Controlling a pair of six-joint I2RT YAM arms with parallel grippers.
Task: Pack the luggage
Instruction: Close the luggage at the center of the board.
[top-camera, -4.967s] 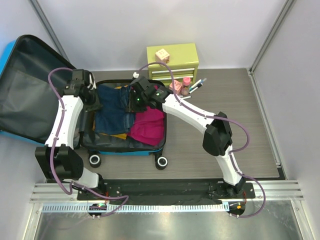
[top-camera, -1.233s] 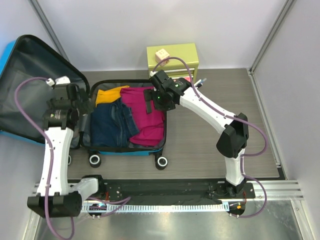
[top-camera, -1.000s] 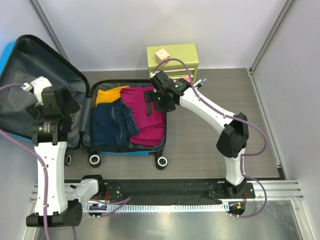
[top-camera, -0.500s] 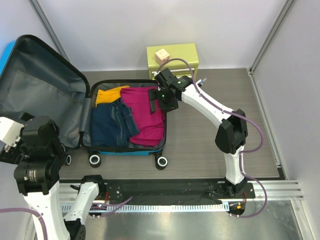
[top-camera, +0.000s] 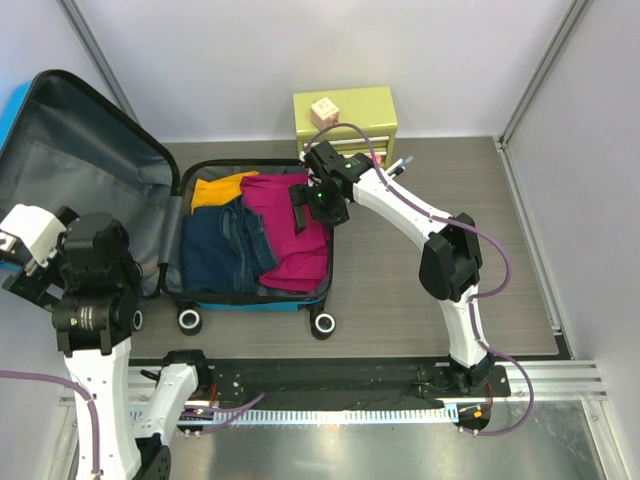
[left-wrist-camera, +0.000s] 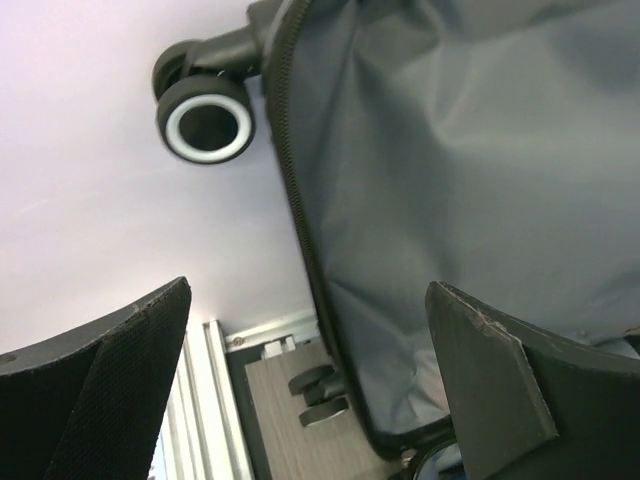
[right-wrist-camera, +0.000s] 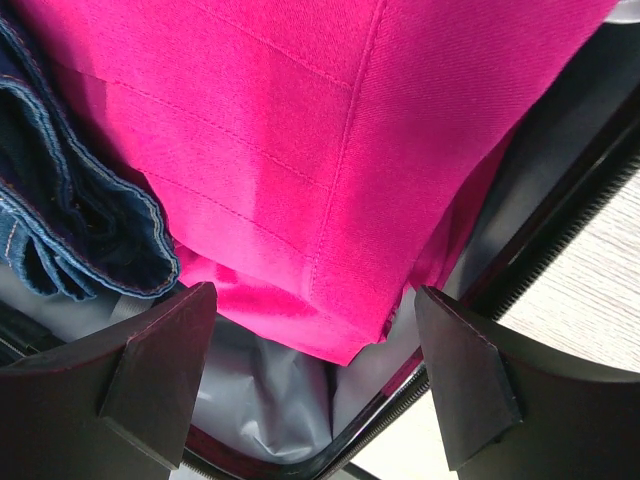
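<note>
With the clothes lying inside the base, we judge the packing itself nearly done and the step in hand to be shutting the luggage (top-camera: 260, 302). It sits open on the floor in front of the arms, its lid (top-camera: 80, 170) propped up and leaning out to the left. Jeans (top-camera: 220, 250), a pink garment (top-camera: 295, 245) and a yellow garment (top-camera: 218, 188) fill the base. The left gripper (left-wrist-camera: 308, 292) is raised beside the lid's near edge, spread wide and holding nothing. Its camera looks along the grey lining towards a wheel (left-wrist-camera: 205, 118). The right gripper (right-wrist-camera: 315, 292) hangs just above the pink garment near the base's right rim, also spread wide and empty. The next move, as we see it, calls for the left gripper to get behind or onto the lid's edge and swing it over the base. The right arm should lift clear first, or the lid would come down on it.
</note>
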